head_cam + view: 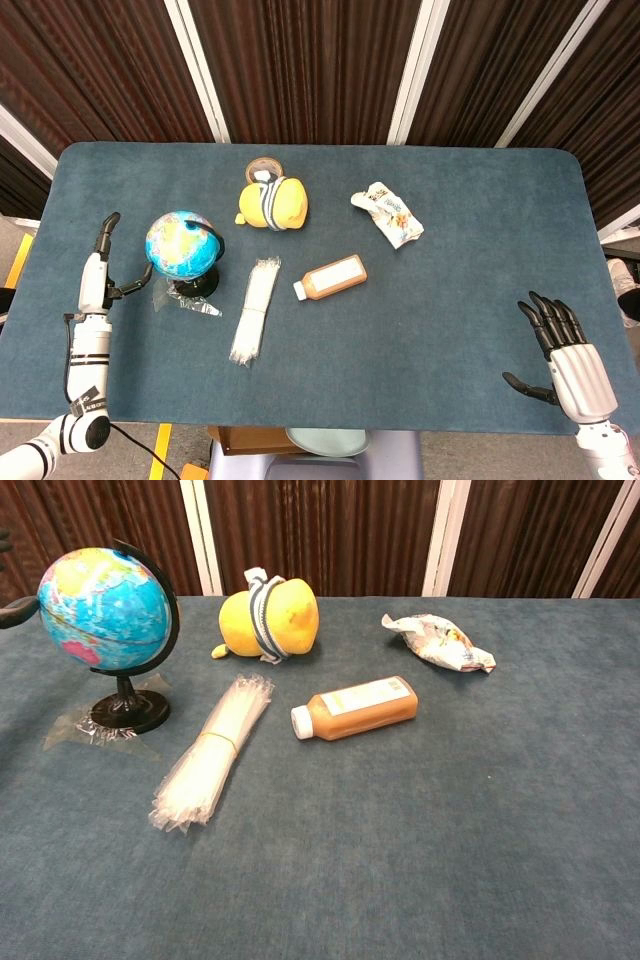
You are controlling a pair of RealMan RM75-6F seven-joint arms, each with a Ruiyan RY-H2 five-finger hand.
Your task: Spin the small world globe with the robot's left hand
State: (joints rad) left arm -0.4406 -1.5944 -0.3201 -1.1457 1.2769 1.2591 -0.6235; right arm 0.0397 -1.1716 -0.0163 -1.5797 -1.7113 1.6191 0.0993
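Upright, globe [181, 243] on tilted axis; left hand [100, 278] fingers apart, empty, thumb beside it.

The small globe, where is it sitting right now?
In the head view, the small globe stands at the table's left side, between the left robot hand and the straw bundle.
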